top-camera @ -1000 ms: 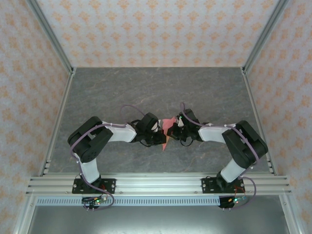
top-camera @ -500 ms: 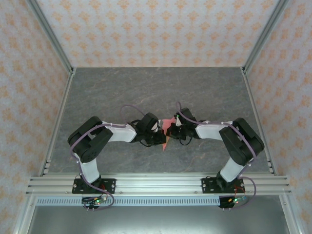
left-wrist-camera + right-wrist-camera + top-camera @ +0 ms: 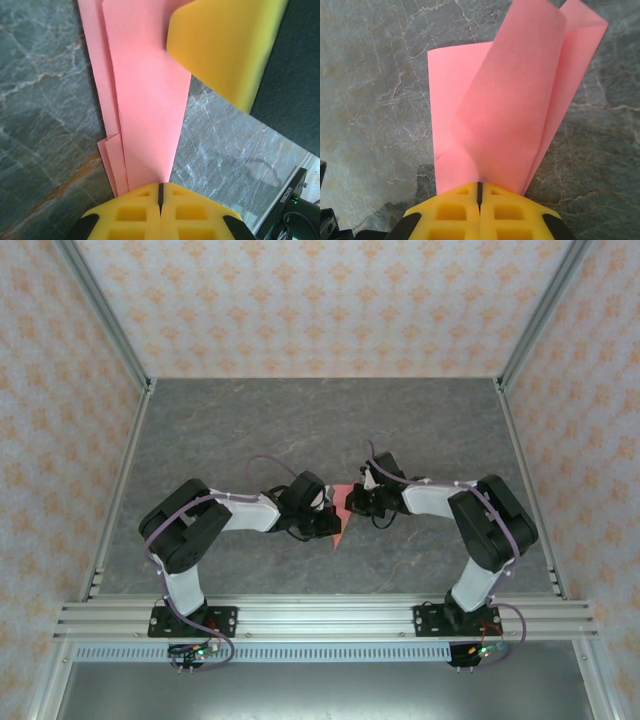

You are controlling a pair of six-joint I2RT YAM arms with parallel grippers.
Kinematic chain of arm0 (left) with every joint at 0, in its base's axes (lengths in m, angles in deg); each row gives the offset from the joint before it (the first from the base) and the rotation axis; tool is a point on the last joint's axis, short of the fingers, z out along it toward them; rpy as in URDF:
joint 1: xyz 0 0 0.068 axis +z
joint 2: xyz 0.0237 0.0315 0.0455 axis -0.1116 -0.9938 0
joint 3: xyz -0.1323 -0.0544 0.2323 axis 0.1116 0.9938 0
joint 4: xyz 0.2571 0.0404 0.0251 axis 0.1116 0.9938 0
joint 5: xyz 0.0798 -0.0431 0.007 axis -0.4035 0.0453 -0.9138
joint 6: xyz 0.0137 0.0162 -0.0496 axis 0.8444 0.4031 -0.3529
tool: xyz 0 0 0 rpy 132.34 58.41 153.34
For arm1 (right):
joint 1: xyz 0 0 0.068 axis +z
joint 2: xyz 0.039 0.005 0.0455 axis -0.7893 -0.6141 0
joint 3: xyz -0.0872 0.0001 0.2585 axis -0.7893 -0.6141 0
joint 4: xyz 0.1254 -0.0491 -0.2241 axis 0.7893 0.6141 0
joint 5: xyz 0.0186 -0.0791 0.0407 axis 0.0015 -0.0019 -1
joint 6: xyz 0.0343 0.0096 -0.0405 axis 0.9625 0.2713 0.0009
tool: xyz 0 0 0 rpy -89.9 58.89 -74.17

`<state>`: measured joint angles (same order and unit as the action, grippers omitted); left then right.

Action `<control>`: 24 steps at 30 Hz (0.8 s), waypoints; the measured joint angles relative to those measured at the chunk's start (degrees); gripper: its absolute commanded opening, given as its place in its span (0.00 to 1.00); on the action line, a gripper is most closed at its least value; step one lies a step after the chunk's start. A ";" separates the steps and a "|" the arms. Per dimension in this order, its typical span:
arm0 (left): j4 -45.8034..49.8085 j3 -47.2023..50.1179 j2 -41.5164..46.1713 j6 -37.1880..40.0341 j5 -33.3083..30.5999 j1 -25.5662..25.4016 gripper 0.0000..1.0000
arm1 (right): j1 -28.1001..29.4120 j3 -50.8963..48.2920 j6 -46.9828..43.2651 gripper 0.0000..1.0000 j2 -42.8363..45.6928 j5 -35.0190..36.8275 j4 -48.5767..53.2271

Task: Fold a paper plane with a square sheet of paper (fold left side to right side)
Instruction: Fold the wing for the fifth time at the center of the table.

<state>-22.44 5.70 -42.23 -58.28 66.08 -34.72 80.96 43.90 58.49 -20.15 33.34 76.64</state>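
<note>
**Both tools pressing on the pink sheet, mid-table**

The left tool (image 3: 160, 192) is pressing, jaws shut, on one end of the salmon-pink sheet of thin folded paper (image 3: 145, 100). It is likely anchoring the stacked layers so they are not sliding. The right tool (image 3: 480, 190) is sliding along the folded edge, jaws shut, and is pressing it down on the grey marbled table (image 3: 375, 75). It is apparently creasing the side-to-side fold. The sheet is sitting between the two tools, near the table's centre.

Grey marble-look tabletop (image 3: 250, 430) w/ pale veins, orange-patterned wallpaper walls (image 3: 320, 300) on 3 sides, alu corner post (image 3: 105, 312), alu rail (image 3: 320, 618) across near edge.
</note>
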 measured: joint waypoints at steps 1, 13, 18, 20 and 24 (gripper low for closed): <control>0.02 0.00 0.00 0.00 0.00 0.00 0.00 | -0.26 0.28 -0.26 0.02 -0.20 0.00 0.20; -0.48 0.00 -0.02 0.00 -0.90 0.00 0.00 | -4.68 5.81 -4.02 0.02 -3.87 -1.62 3.87; -0.57 0.00 -0.02 0.00 -0.90 0.00 0.00 | -7.13 8.41 -5.31 0.02 -5.62 -0.26 4.15; -0.59 0.00 -0.02 0.00 -0.90 0.00 0.00 | -7.43 9.18 -5.75 0.02 -6.23 -0.28 4.72; -0.59 0.00 -0.02 0.00 -0.90 -0.02 0.00 | -7.67 9.60 -6.40 0.02 -6.45 -0.52 5.29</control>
<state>-23.03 5.70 -42.25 -58.28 65.19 -34.74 73.29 53.50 52.08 -26.60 32.81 81.93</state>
